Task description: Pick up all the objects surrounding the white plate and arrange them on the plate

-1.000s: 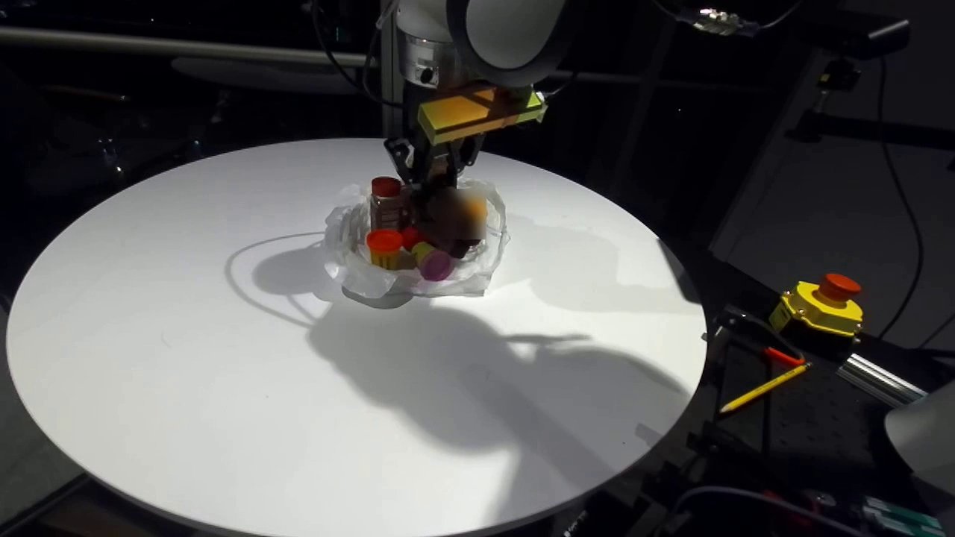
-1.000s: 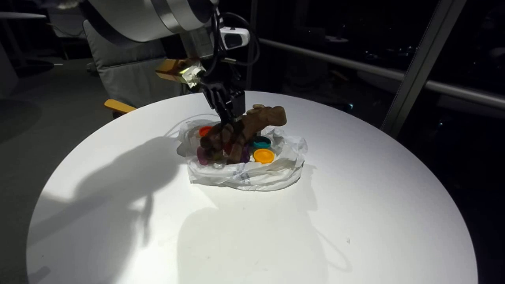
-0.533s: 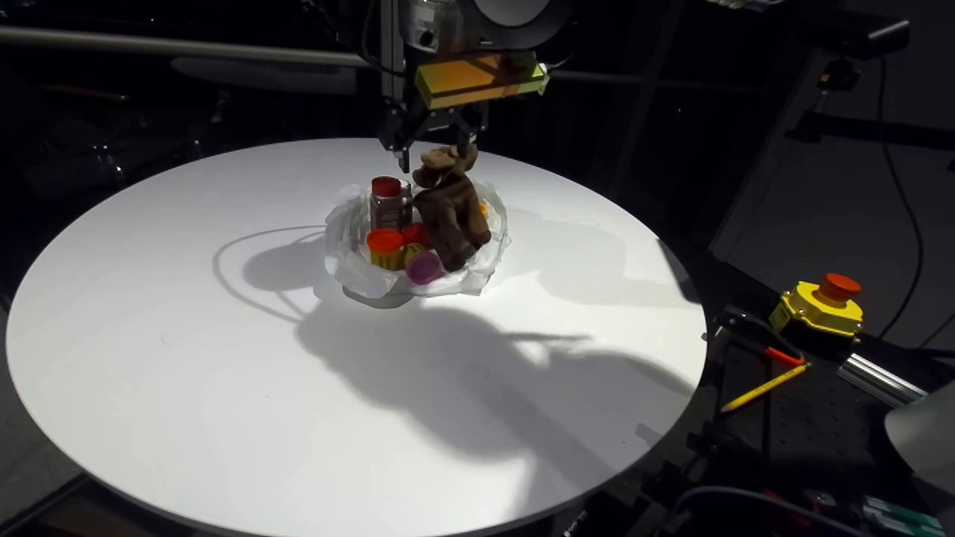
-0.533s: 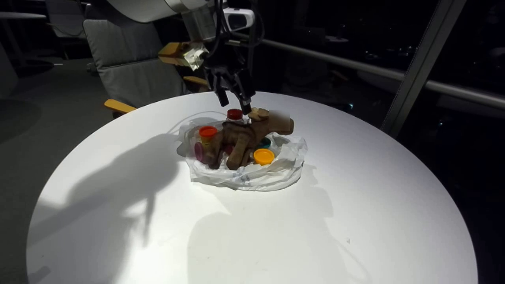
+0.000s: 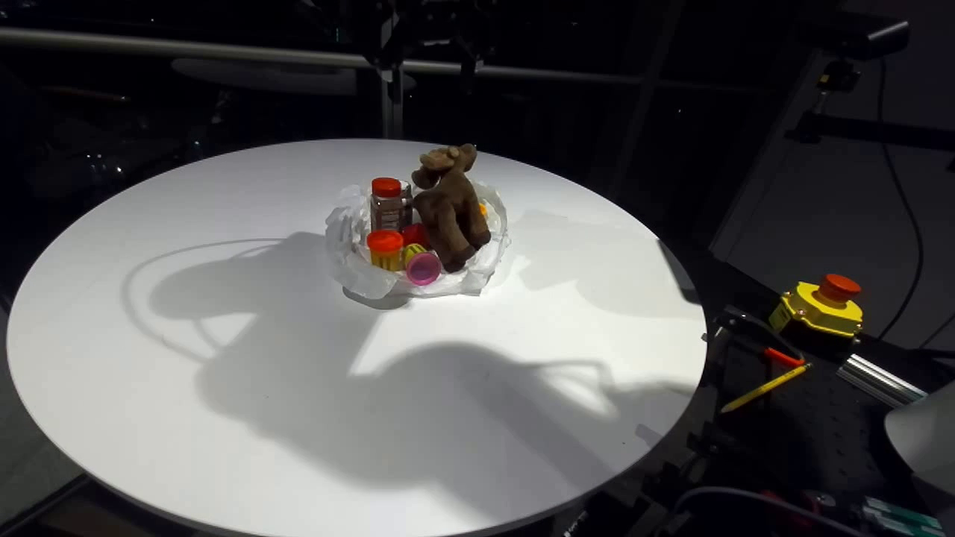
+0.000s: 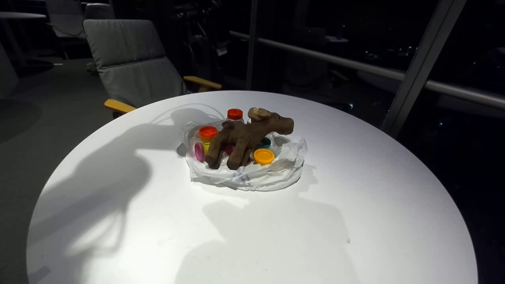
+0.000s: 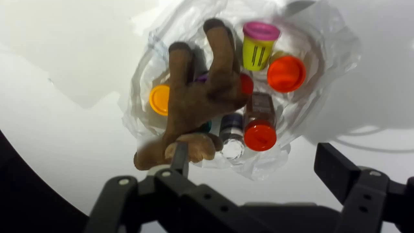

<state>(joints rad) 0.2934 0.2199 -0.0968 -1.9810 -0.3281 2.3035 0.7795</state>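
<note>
Sprawling over the left of the white plate point(image 6: 256, 182) as your wrist view shows it, the brown plush toy point(image 7: 194, 103) has its blurred muzzle past the rim and its legs pointing away from your pincer point(image 7: 254, 158). One jaw crosses in front of the toy's head there, yet an exterior view shows you the pincer well above the toy and apart from it. A yellow-lidded cup point(image 7: 159, 99) peeks out at the toy's left flank. Further right you can make out a purple item point(image 7: 201, 77) and a teal lid point(image 7: 206, 127), both mostly covered by the toy. Next come the white-capped bottle point(image 7: 233, 148), a red lid point(image 7: 247, 84) partly hidden by the toy, and the red-lidded jar point(image 7: 260, 135); bottle and jar stand upright side by side, in line with the pincer's gap. Beyond them a pink-lidded cup point(image 7: 258, 47) lies tipped on its side, with an upright orange-lidded cup point(image 7: 286, 73) just beside it. Your other jaw shows farthest right, against the white tabletop point(image 7: 385, 77), so the pincer is spread wide.
</note>
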